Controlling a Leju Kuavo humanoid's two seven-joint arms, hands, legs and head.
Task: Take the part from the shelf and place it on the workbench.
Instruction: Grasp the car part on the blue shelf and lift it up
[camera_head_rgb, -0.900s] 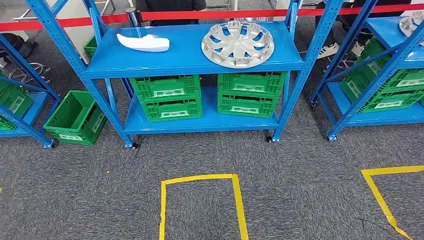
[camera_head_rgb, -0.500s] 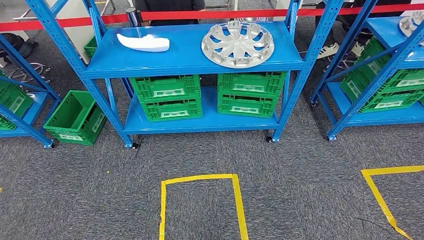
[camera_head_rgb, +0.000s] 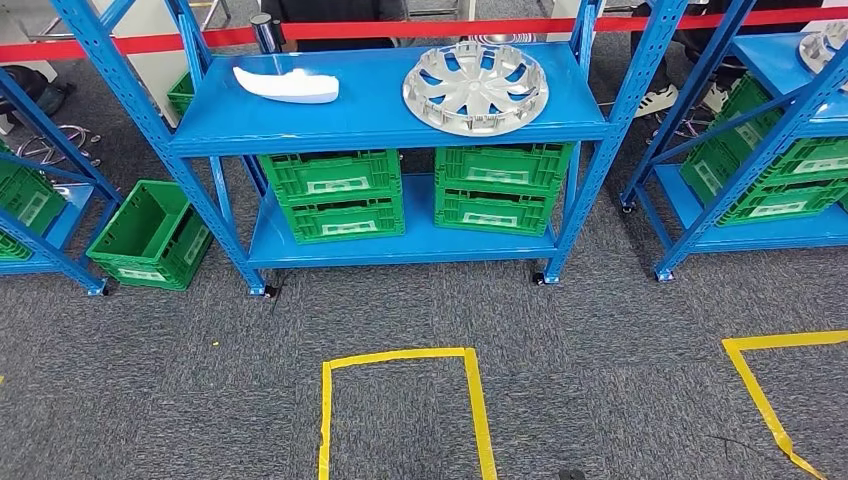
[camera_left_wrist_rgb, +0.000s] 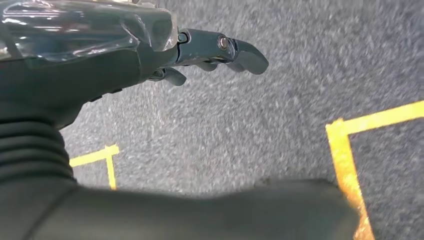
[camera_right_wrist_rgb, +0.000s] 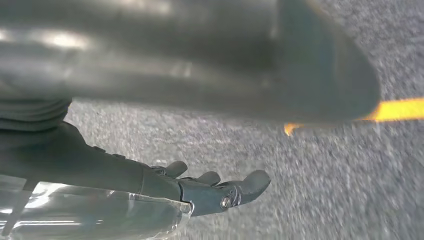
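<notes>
We see four green crates (camera_head_rgb: 340, 200) stacked in pairs on the lower board of the blue rack, and another green crate (camera_head_rgb: 150, 235) standing open on the grey carpet (camera_head_rgb: 560, 330) to its left. A red barrier tape (camera_head_rgb: 130, 44) stretches behind the rack. Yellow floor tape (camera_head_rgb: 400, 356) outlines a rectangle on the carpet in front, with a second yellow outline (camera_head_rgb: 760, 395) to the right.

A second silver part (camera_head_rgb: 828, 45) is cut off at the right edge; a person (camera_head_rgb: 340, 12) behind the shelf (camera_head_rgb: 300, 125) is cropped above.
</notes>
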